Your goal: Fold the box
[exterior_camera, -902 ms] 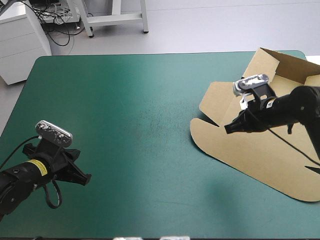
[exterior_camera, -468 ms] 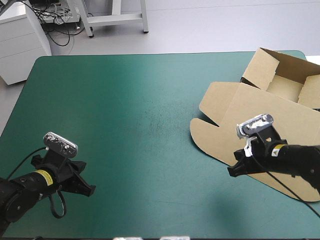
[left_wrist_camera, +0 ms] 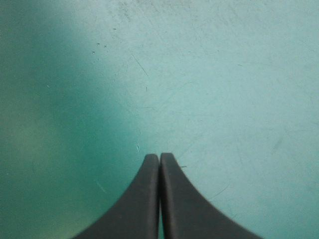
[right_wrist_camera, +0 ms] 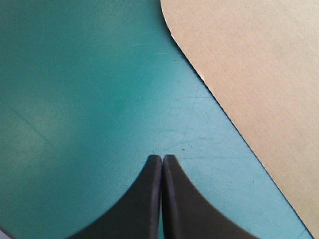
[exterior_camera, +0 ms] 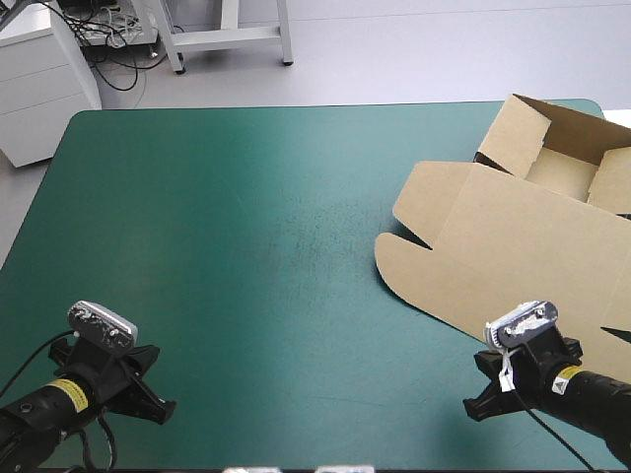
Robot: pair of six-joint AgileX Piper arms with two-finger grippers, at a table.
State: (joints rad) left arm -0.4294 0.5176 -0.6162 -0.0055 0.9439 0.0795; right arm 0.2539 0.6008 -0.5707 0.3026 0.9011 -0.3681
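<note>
The brown box (exterior_camera: 513, 246) is seen on the right part of the bench (exterior_camera: 227, 227): walls are raised into an open tray at the far right corner, and the lid is laid flat toward the near edge. The left gripper (left_wrist_camera: 159, 158) is held pressed together over bare teal-green cover near the near left corner. The right gripper (right_wrist_camera: 162, 159) is also pressed together, empty, just beside the lid's near edge and apart from it

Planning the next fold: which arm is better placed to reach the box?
Right, probably. The right gripper sits just off the near edge of the box; the left gripper is far off across the teal-green cover.
</note>
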